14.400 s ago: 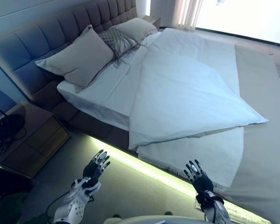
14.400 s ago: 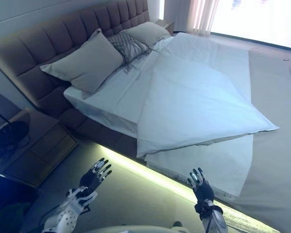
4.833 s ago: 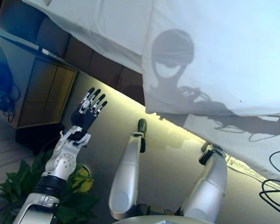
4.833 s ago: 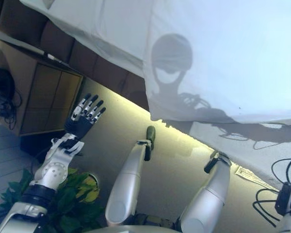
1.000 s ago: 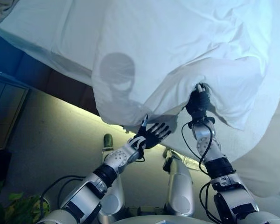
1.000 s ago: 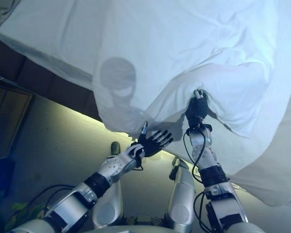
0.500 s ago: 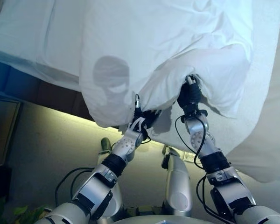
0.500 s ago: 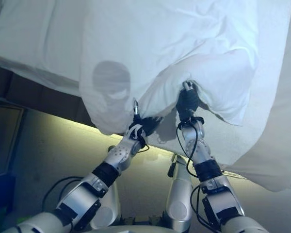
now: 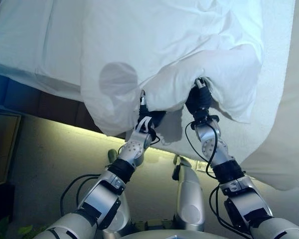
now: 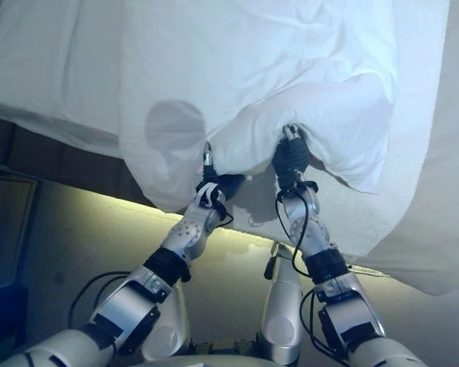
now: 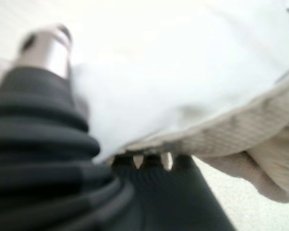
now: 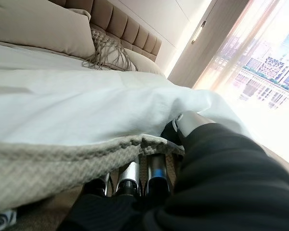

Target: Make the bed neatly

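White duvet (image 9: 169, 45) covers most of the bed, its near edge hanging over the bed side and bunched up into a raised fold between the two hands. Under it a beige textured blanket (image 9: 284, 124) runs along the robot's right side of the bed and hangs off the edge; its woven hem also shows in the right wrist view (image 12: 53, 163). White sheet (image 9: 25, 45) lies flat on the robot's left part of the mattress. Dark upholstered bed base (image 9: 50, 107) shows below the sheet, lit strip at the floor under it. Tufted headboard (image 12: 120, 24) and beige pillows (image 12: 33, 24) show far off in the right wrist view, a patterned fringed cushion (image 12: 108, 50) between the pillows.

Right hand (image 9: 199, 99) is raised at the duvet's near edge, fingers (image 12: 151, 175) curled under the fabric and thumb on top, pinching duvet and blanket hem together. Left hand (image 9: 148, 119) is just beside it, on the robot's left, pushed up into the same hanging edge; its fingers go under the cloth and are hidden, so cannot tell whether it grips. Left wrist view shows only the white fabric and the blanket hem right against the hand (image 11: 149, 166).
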Robot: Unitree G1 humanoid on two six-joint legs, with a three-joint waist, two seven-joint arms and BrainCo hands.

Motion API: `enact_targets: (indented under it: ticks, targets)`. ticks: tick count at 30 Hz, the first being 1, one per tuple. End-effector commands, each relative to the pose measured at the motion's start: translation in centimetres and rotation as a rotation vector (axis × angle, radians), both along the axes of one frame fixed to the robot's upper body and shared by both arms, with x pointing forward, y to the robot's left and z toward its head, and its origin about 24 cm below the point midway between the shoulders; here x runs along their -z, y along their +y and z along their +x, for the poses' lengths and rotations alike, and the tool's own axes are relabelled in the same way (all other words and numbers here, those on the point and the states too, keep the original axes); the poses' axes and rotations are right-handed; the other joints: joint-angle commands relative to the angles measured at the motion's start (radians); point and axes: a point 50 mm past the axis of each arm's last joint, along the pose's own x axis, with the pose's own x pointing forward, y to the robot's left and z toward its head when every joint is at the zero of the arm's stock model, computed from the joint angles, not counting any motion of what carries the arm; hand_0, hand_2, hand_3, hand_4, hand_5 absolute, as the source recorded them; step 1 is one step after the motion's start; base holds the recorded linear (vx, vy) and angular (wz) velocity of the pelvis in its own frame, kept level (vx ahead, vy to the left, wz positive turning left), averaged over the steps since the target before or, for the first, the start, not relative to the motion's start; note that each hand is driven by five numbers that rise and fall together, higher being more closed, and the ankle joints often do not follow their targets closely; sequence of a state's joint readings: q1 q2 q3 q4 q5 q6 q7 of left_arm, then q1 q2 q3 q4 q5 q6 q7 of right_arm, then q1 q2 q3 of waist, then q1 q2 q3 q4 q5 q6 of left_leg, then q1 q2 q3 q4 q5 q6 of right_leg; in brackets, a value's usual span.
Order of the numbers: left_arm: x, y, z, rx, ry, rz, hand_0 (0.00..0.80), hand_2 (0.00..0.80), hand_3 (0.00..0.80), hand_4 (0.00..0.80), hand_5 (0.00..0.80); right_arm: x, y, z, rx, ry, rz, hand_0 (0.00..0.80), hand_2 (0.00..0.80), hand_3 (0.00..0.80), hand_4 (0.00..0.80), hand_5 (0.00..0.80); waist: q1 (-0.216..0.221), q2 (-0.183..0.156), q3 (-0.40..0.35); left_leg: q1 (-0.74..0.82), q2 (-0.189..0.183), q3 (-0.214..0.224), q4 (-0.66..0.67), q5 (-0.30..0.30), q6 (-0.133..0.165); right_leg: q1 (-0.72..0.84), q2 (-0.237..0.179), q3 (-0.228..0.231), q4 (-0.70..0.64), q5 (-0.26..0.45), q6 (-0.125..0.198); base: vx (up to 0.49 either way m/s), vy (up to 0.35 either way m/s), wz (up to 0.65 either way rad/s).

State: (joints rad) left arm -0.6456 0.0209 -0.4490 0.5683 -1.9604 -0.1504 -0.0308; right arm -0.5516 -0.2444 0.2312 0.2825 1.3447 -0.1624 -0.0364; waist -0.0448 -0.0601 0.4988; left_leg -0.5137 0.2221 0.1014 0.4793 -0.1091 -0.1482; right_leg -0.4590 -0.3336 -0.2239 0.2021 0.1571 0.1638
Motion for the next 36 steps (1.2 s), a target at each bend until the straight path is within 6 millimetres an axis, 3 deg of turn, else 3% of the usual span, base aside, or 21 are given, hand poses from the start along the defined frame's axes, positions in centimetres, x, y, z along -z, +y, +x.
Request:
enact_targets:
  ticks: [1, 8, 12, 15, 17, 20, 26, 32, 33, 34, 36]
  targets:
    - [-5.9, -2.2, 0.5, 0.051, -0.191, -0.097, 0.800, 0.800, 0.800, 0.800, 0.800, -3.9, 1.4, -0.6, -0.049, -0.175, -0.013, 0.800, 0.800, 0.800, 0.800, 0.800, 0.008, 0.000, -0.059, -0.039, 0.036, -0.016, -0.130, 0.220, -0.029, 0.089, -0.083, 0.007, -0.005, 0.024, 0.075, 0.009, -0.034, 0.00]
    - [-4.2, 0.3, 1.1, -0.047, -0.123, -0.059, 0.800, 0.800, 0.800, 0.800, 0.800, -2.4, 1.3, -1.2, -0.029, -0.136, 0.030, 0.800, 0.800, 0.800, 0.800, 0.800, 0.019, -0.003, -0.062, -0.026, 0.033, -0.030, -0.133, 0.216, -0.027, 0.107, -0.080, 0.001, -0.010, 0.023, 0.074, 0.013, -0.022, 0.00]
    - [-3.0, 2.7, 0.9, -0.136, -0.116, 0.021, 0.800, 0.800, 0.800, 0.800, 0.800, 0.6, 0.4, -1.8, 0.027, -0.056, 0.086, 0.800, 0.800, 0.800, 0.800, 0.800, 0.029, 0.010, -0.059, -0.024, 0.027, -0.035, -0.127, 0.210, -0.022, 0.109, -0.086, 0.000, -0.004, 0.022, 0.072, 0.000, 0.000, 0.00]
    - [-2.0, 4.5, 0.4, -0.183, -0.129, 0.189, 0.800, 0.800, 0.800, 0.800, 0.800, 4.0, -1.2, -2.3, 0.131, 0.044, 0.093, 0.800, 0.800, 0.800, 0.800, 0.800, 0.041, 0.027, -0.054, -0.018, 0.015, -0.038, -0.126, 0.205, -0.016, 0.112, -0.091, 0.000, 0.001, 0.018, 0.070, 0.002, 0.034, 0.00]
    - [-1.5, 5.5, -0.1, -0.213, -0.174, 0.343, 0.800, 0.800, 0.800, 0.800, 0.800, 7.4, -3.1, -2.9, 0.195, 0.121, 0.152, 0.800, 0.800, 0.800, 0.800, 0.800, 0.055, 0.043, -0.048, -0.014, 0.007, -0.044, -0.125, 0.198, -0.011, 0.112, -0.097, 0.000, 0.007, 0.013, 0.069, 0.004, 0.051, 0.01]
    - [-1.0, 7.2, -0.5, -0.247, -0.218, 0.436, 0.800, 0.800, 0.800, 0.800, 0.800, 10.8, -5.8, -3.6, 0.260, 0.167, 0.243, 0.800, 0.800, 0.800, 0.800, 0.800, 0.078, 0.058, -0.043, -0.019, 0.003, -0.054, -0.119, 0.191, -0.014, 0.114, -0.103, -0.009, 0.015, 0.003, 0.070, 0.000, 0.000, 0.00]
    - [-0.9, 10.9, -0.6, -0.319, -0.270, 0.606, 0.800, 0.800, 0.800, 0.800, 0.800, 14.8, -9.9, -4.9, 0.352, 0.175, 0.626, 0.800, 0.800, 0.800, 0.800, 0.800, 0.125, 0.077, -0.039, -0.033, 0.002, -0.070, -0.120, 0.188, -0.024, 0.135, -0.108, -0.035, 0.001, -0.001, 0.077, 0.000, -0.064, 0.05]
    - [-0.6, 13.3, -0.9, -0.342, -0.260, 0.564, 0.800, 0.800, 0.800, 0.800, 0.800, 16.3, -12.7, -6.2, 0.455, 0.149, 0.731, 0.800, 0.800, 0.800, 0.800, 0.800, 0.151, 0.107, -0.047, -0.028, -0.003, -0.071, -0.129, 0.185, -0.030, 0.157, -0.117, -0.054, -0.007, -0.008, 0.082, 0.019, -0.014, 0.11]
    - [-0.6, 13.6, -1.0, -0.341, -0.261, 0.568, 0.800, 0.800, 0.800, 0.800, 0.800, 16.4, -13.2, -6.3, 0.473, 0.151, 0.735, 0.706, 0.706, 0.706, 0.706, 0.706, 0.153, 0.111, -0.050, -0.026, -0.006, -0.071, -0.129, 0.186, -0.030, 0.159, -0.120, -0.055, -0.007, -0.008, 0.083, 0.040, 0.007, 0.04]
    - [-0.7, 13.8, -1.1, -0.337, -0.264, 0.567, 0.800, 0.800, 0.800, 0.800, 0.800, 16.3, -13.6, -6.3, 0.488, 0.149, 0.736, 0.499, 0.499, 0.499, 0.499, 0.499, 0.156, 0.117, -0.051, -0.024, -0.007, -0.071, -0.130, 0.184, -0.031, 0.166, -0.122, -0.059, -0.010, -0.009, 0.083, 0.028, 0.003, 0.05]
    - [-0.8, 14.0, -1.3, -0.326, -0.265, 0.549, 0.800, 0.800, 0.800, 0.800, 0.800, 16.2, -14.5, -6.5, 0.516, 0.145, 0.735, 0.383, 0.383, 0.383, 0.383, 0.383, 0.160, 0.127, -0.051, -0.023, -0.011, -0.071, -0.134, 0.186, -0.030, 0.169, -0.127, -0.064, -0.014, -0.006, 0.085, 0.011, 0.007, 0.10]
